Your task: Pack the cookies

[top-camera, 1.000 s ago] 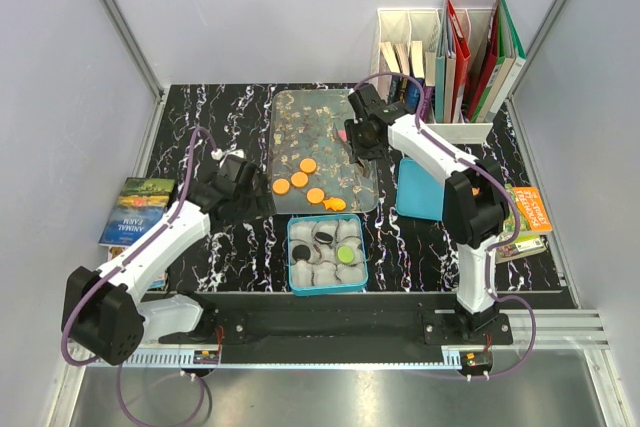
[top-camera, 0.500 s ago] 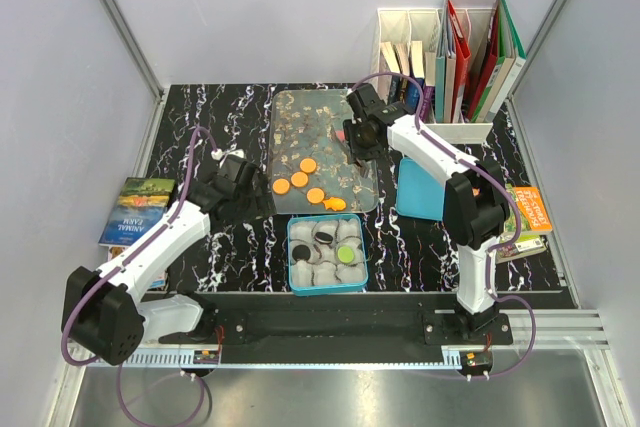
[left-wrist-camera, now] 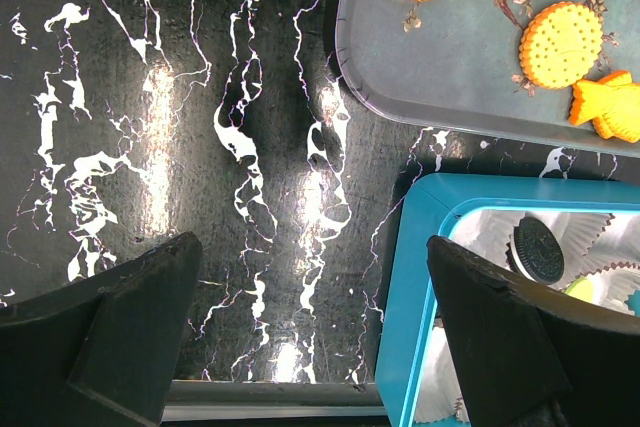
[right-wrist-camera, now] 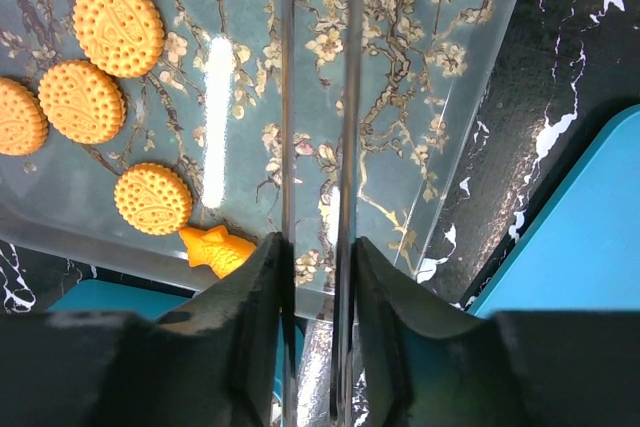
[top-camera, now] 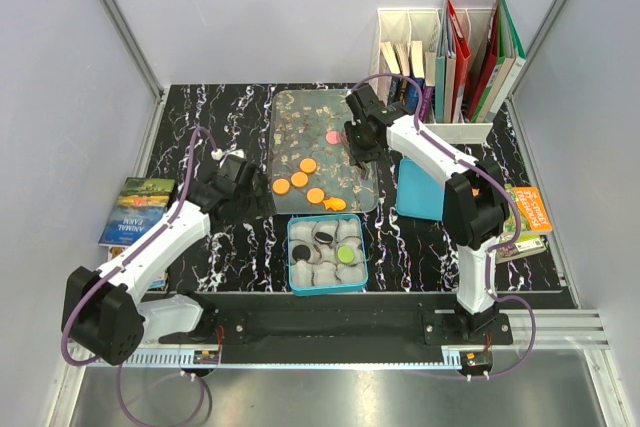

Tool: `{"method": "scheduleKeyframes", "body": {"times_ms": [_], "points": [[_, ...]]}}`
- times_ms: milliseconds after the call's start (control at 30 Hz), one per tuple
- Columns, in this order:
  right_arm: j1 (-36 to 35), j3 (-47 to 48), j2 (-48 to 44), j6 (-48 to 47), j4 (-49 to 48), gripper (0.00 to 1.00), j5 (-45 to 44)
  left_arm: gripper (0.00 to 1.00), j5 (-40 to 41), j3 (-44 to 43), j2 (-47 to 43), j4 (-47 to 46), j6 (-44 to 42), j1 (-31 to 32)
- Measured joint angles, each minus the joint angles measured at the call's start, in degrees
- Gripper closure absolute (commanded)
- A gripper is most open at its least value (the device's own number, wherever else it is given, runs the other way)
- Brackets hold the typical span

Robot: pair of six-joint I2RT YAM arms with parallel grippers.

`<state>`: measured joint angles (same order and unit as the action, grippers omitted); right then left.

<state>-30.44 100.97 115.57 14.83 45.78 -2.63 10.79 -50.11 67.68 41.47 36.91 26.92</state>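
Note:
Several orange cookies (top-camera: 299, 179) and an orange fish-shaped one (top-camera: 335, 204) lie on the clear floral tray (top-camera: 300, 112). A pink cookie (top-camera: 332, 136) lies further back on it. My right gripper (top-camera: 360, 142) hovers over the tray's right side, shut on thin metal tongs (right-wrist-camera: 287, 97) that point down at the tray (right-wrist-camera: 420, 97). Their tips are out of view. The blue tin (top-camera: 291, 247) holds grey paper cups, two black cookies (top-camera: 325, 239) and a green one (top-camera: 347, 253). My left gripper (top-camera: 250, 199) is open and empty over the table, left of the tin (left-wrist-camera: 420, 277).
A blue lid (top-camera: 418, 189) lies right of the tray. File holders with books and folders (top-camera: 450, 57) stand at the back right. Books lie at the left edge (top-camera: 138, 209) and the right edge (top-camera: 525, 217) of the table.
A pink cookie now shows on the tray just left of my right gripper; it was only partly seen before. The right gripper has shifted slightly. The left arm has not moved.

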Motion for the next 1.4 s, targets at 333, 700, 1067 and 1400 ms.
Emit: {"method": "scheduleKeyframes", "body": {"times_ms": [333, 700, 1067, 1400], "points": [[-1.25, 0.0, -1.86, -0.09, -0.07, 0.47, -1.18, 0.01, -0.02, 0.0, 0.0, 0.0, 0.0, 0.0], [-5.31, 0.09, -3.26, -2.82, 0.57, 0.49, -4.59, 0.01, 0.0, 0.0, -0.04, 0.0, 0.02, 0.0], [-5.81, 2.51, 1.6, -4.61, 2.01, 0.5, -9.99, 0.01, 0.0, 0.0, -0.59, -0.02, 0.02, 0.02], [-5.81, 4.07, 3.48, -4.76, 2.56, 0.56, -10.16, 0.01, 0.0, 0.0, -0.61, 0.0, 0.0, 0.02]]}}
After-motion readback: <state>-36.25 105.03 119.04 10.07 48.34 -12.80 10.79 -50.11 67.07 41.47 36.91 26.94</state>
